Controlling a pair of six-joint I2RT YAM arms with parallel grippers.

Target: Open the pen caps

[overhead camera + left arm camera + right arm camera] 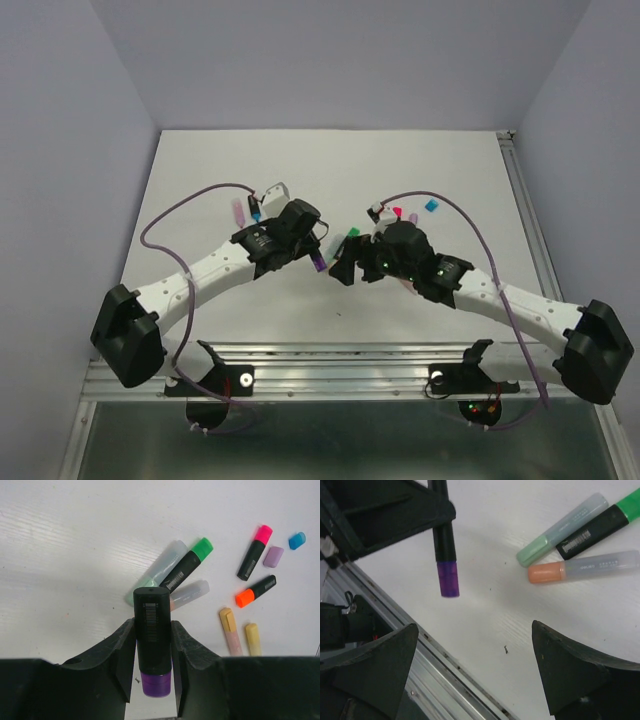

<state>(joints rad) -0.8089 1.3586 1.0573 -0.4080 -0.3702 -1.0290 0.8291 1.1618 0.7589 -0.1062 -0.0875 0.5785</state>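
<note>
We clamp a black pen (pixel 150 605) in our left gripper (pixel 152 640); its purple cap (pixel 448 579) points, along the pen's axis, toward our right gripper (pixel 475 632), jaws wide apart, nearest it. Only the left wrist and top external views show a loose blue cap (pixel 297 540) lying beyond on the table (pixel 75 540).

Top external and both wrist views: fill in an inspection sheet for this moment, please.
Surface: white table, one dark speck.
Job's things: purple cap on the held black pen; green cap, pink cap and orange cap on lying black pens; lilac cap and blue cap loose.
Clutter: mint highlighter, orange highlighter, two yellowish highlighters.
Grippers: left gripper shut on the black pen; right gripper open, empty.
Cables: left purple cable and right purple cable loop off the arms.
Surroundings: plain walls; metal rail at the near edge.
</note>
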